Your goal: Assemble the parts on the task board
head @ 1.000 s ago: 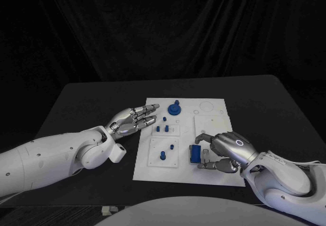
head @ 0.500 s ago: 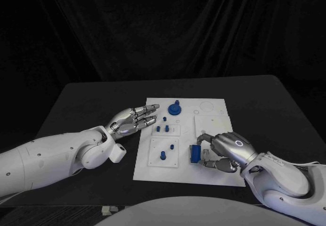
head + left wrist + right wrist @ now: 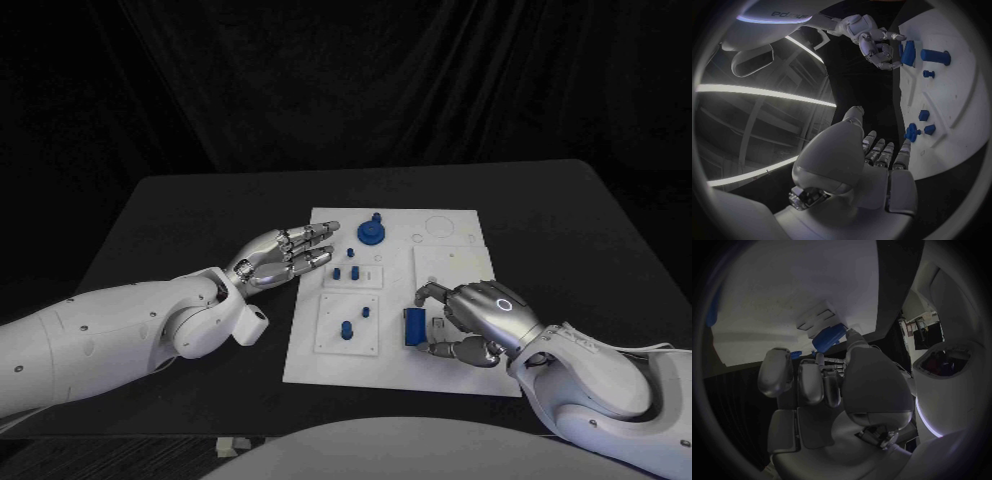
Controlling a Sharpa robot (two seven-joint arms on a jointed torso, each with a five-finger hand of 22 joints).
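White board [image 3: 447, 375] lies mid-surface [image 3: 159, 210]. Right hand [image 3: 479, 318] sits over the board's near right part, fingers [image 3: 430, 292] curled beside a blue block [image 3: 415, 326] on the board, not gripping it. Left hand [image 3: 278, 256] rests at the board's left edge, fingers apart, holding nothing. Blue round part [image 3: 371, 233] stands at the board's far end; small blue pegs [image 3: 346, 272] sit in the left panels.

Matt black counter [image 3: 173, 220]; dull black cloth curtain [image 3: 346, 80] across the frame's top; smooth matt white task board [image 3: 447, 225]; blue plastic-looking parts [image 3: 371, 234]; glossy white arms [image 3: 101, 340]; silver metallic-looking right hand [image 3: 476, 315]
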